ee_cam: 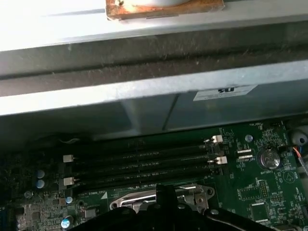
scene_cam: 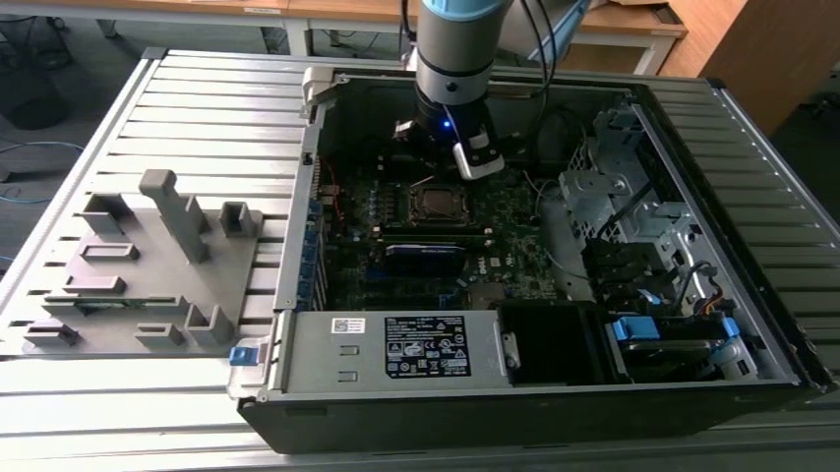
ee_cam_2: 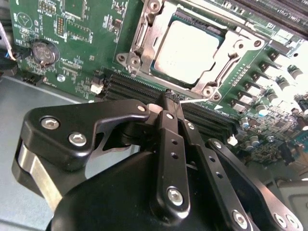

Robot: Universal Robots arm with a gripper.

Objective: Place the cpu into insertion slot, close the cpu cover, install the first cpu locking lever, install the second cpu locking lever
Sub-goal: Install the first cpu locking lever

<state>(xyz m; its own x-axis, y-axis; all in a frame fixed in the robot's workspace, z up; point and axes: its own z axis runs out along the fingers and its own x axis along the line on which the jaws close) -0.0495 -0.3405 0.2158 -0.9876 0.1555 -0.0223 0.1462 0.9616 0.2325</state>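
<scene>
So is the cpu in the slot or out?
In: the cpu lies flat inside the insertion slot, framed by the cpu cover.

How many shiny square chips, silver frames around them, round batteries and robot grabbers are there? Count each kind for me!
cpu: 1
cpu cover: 1
round battery: 1
gripper: 1
Total: 4
</scene>
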